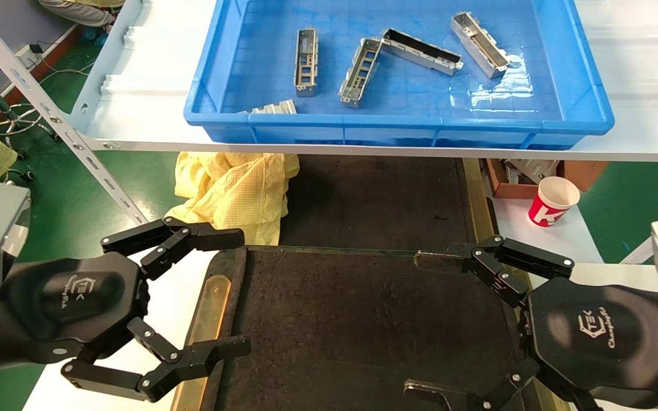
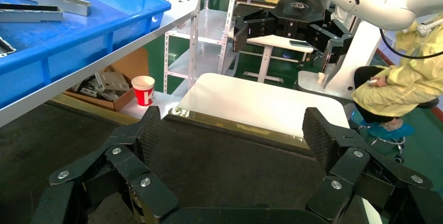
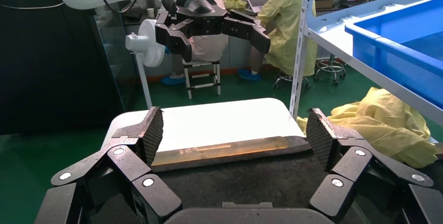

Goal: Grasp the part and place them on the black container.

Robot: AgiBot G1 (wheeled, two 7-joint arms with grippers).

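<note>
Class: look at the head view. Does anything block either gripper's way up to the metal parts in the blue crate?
Nothing lies between, but the blue crate's front wall rises before the parts. The left gripper and right gripper, both open over the black container, must reach over it.

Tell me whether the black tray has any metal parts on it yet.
Empty. The black tray shows only bare felt between the open left gripper and open right gripper; the parts all lie in the blue crate.
</note>
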